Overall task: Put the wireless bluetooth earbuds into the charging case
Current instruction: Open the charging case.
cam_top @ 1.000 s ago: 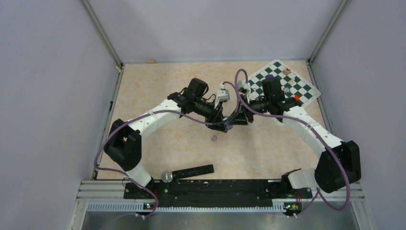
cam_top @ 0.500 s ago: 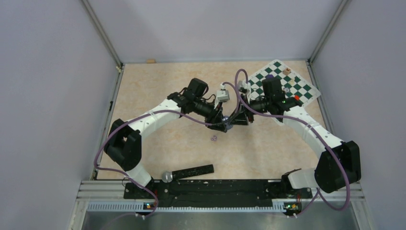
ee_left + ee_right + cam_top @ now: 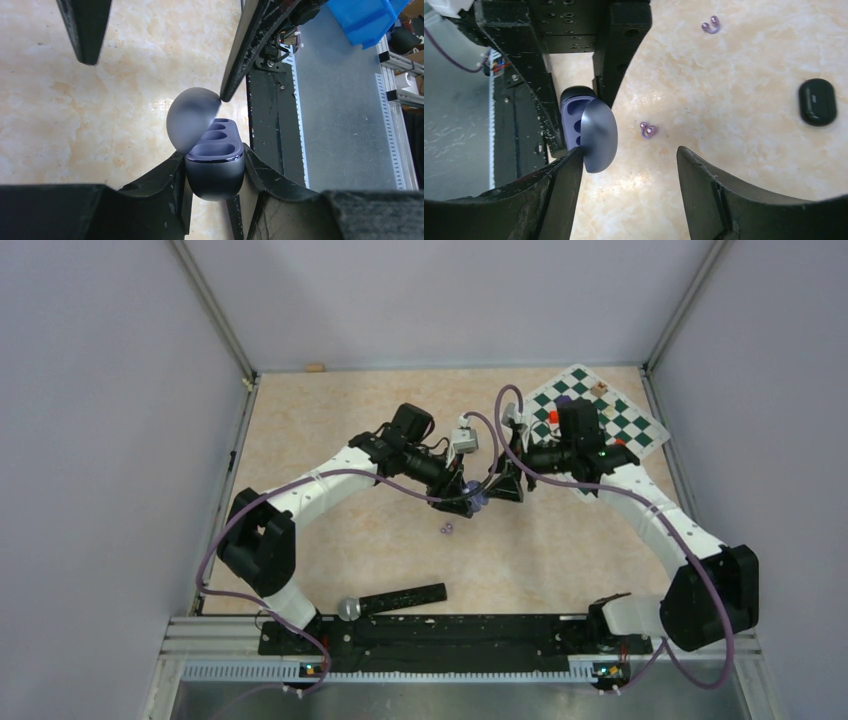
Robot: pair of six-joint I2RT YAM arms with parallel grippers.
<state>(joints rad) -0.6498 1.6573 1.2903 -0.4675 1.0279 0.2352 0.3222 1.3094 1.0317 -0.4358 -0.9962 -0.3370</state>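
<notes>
Left wrist view gives you the clearest read: the left gripper [image 3: 214,170] is clamped on the lower shell of the lilac charging case [image 3: 215,177]. Its lid [image 3: 192,120] is swung up and the moulded wells look empty. The right gripper [image 3: 629,157] is spread wide and grasps nothing. One finger [image 3: 247,55] touches the lid's edge with its tip; the other stands well apart.

The earbuds are not in the case. One lilac earbud [image 3: 648,130] lies on the table [image 3: 330,420] near the held case, and a second lilac earbud [image 3: 710,26] lies farther off, towards a black case [image 3: 817,101].

The step in hand looks like getting the lid fully open. Push it past upright with that fingertip alone, gently, so the shell does not twist in the left jaws. Hold the case level, wells upward. Draw the finger off slowly — a half-open lid may fall back. For the nearer bud, come straight down and close softly across it; a bead that small could well squirt out sideways.
</notes>
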